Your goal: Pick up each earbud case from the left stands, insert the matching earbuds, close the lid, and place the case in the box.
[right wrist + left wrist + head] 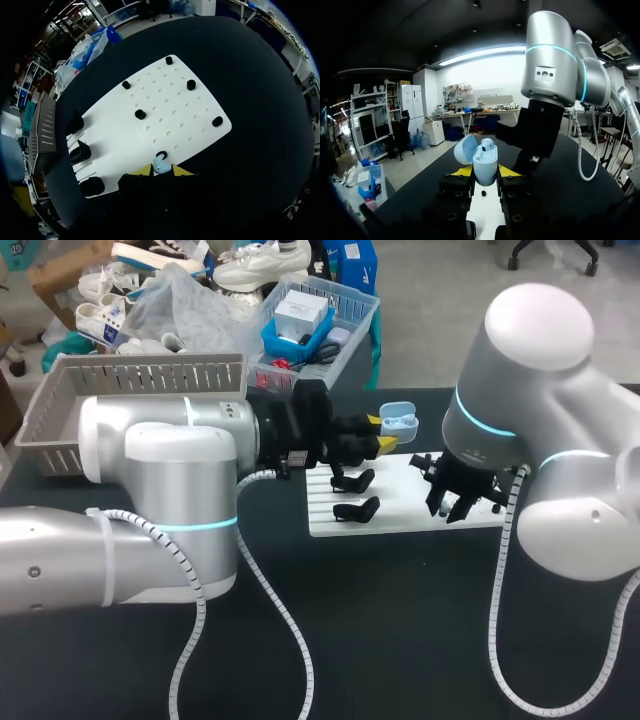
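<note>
— Pale-blue earbud case (485,167): how does it sit?

— Upright, with its long axis rising from the fingertips and its mouth up. The lid (464,149) is swung open to one side. A seated earbud (487,145) shows in the top of the body.

— Where is it?

— Held above the far edge of the white board (400,518), which lies flat on the dark table (400,630). Black stands (356,510) sit on the board's left part and black pegs (140,114) dot the rest. A grey basket (130,375) stands at the table's far left.

— And the grippers?

— The left gripper (381,432) is set narrow, its yellow tips clamping the case from both sides. The right gripper (161,171) hangs over the board's near edge. It is nearly closed and pinches a loose earbud (161,164), just beside a black ring on the board.
</note>
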`<action>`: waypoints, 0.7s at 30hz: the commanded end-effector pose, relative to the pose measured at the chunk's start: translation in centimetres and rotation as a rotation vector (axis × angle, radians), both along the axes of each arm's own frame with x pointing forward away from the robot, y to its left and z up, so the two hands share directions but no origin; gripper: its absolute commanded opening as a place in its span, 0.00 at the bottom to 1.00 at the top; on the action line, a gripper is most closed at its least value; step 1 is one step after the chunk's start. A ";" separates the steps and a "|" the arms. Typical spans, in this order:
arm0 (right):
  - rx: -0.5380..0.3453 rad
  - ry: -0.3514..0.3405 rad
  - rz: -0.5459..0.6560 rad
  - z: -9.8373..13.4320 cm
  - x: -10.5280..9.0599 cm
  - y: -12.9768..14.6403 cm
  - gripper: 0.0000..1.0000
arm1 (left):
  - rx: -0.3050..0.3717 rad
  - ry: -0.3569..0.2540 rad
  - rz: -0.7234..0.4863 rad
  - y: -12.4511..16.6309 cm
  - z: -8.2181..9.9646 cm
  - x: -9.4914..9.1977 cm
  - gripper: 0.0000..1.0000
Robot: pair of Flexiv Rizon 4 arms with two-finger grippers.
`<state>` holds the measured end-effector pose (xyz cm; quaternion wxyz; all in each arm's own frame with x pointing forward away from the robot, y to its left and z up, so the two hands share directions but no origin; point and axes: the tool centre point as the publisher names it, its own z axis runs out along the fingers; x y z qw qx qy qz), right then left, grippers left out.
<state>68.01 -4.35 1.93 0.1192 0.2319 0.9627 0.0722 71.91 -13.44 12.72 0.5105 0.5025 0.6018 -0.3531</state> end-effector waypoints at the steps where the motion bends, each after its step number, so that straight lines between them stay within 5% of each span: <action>1: -0.001 0.004 -0.001 0.0 0.1 0.0 0.20 | -0.004 -0.003 0.001 0.0 -0.1 0.0 0.00; 5: 0.000 0.005 -0.002 -0.1 0.1 0.0 0.14 | -0.004 -0.003 0.001 0.0 -0.1 0.0 0.00; 8: 0.000 0.007 0.000 -0.1 0.1 0.0 0.00 | -0.004 -0.003 0.001 0.0 -0.1 0.0 0.00; 21: -0.001 0.000 0.006 0.3 -0.4 -0.2 0.00 | -0.004 -0.003 0.001 0.0 -0.1 0.0 0.00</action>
